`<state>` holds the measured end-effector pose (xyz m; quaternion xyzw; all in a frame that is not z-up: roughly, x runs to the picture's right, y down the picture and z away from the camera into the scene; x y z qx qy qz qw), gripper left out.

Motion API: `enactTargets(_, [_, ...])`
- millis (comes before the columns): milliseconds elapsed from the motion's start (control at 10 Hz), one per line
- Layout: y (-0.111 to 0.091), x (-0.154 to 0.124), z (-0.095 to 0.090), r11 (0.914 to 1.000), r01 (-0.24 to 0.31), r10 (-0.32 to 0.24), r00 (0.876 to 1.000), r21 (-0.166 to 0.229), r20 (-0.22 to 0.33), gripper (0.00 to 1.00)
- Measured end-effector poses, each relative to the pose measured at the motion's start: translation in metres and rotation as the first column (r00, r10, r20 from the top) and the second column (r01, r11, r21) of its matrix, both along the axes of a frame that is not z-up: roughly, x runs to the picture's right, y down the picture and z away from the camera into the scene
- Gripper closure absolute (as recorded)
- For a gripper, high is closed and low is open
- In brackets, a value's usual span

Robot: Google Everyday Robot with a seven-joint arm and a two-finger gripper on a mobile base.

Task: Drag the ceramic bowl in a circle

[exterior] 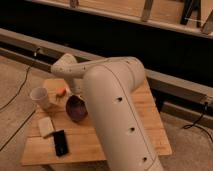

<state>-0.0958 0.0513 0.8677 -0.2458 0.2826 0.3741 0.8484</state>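
the gripper (80, 98), its state impossible to tell behind the arm, sits at the round glossy dark maroon ceramic bowl (76, 109), at four o'clock of the white paper cup (40, 97) on the wooden table (145, 125); judged mid-drag, the next move should continue the arc while keeping off the cup.

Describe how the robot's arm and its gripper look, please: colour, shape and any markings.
The arm is a thick, rounded tube in smooth off-white, with a row of small dark holes along its side and a bulging elbow joint. No cables or labels show on it. The gripper, at the ceramic bowl, is mostly hidden behind the arm.
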Motion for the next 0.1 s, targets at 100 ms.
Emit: enactTargets(100, [-0.0040, 0.0088, 0.0036, 0.9997, -0.021, 0.021, 0.999, 0.009, -0.030, 1.00])
